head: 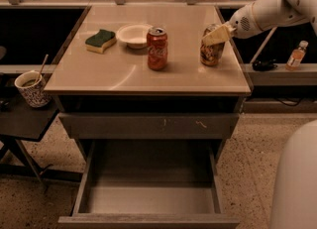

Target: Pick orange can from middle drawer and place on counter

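Observation:
The orange can (212,50) stands upright on the tan counter (124,77), near its right edge. My gripper (216,35) reaches in from the right and is opening around the can's upper part, with one pale finger lying across its top. The middle drawer (148,199) is pulled open below the counter, and its grey floor is bare.
On the counter are a red Coca-Cola can (157,48), a white bowl (133,34) and a green-and-yellow sponge (100,40). A scratched drawer front (148,125) is closed above the open drawer. A cup (30,88) stands on the dark side table (22,119) at left. A small bottle (297,54) is at right.

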Robot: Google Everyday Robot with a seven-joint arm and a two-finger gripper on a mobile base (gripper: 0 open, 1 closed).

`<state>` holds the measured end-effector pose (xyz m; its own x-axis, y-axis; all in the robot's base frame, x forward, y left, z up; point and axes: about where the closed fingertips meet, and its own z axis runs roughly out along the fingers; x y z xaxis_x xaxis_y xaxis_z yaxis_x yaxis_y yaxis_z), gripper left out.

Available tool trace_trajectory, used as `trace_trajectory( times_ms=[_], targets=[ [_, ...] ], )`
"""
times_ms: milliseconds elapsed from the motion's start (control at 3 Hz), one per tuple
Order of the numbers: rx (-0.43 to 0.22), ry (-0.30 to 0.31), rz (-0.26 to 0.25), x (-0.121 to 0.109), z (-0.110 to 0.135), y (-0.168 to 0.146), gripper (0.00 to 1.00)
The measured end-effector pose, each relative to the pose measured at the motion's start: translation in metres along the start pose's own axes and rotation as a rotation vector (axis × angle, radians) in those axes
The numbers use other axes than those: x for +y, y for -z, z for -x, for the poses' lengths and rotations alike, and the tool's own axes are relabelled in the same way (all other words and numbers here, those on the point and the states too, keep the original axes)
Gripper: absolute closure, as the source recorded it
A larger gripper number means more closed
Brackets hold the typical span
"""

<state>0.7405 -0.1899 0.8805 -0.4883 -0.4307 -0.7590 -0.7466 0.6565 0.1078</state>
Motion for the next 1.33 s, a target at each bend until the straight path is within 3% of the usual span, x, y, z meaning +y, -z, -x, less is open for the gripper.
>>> trace_trajectory(
  times_ms=[667, 1000, 1333],
  targets=[
    [0.0, 0.0, 0.0, 0.0, 0.0, -0.0001, 0.11],
    [0.0, 0.0, 0.0, 0.0, 0.0, -0.0001, 0.0],
    [0.0, 0.0, 0.0, 0.0, 0.0, -0.0001, 0.0]
  ],
)
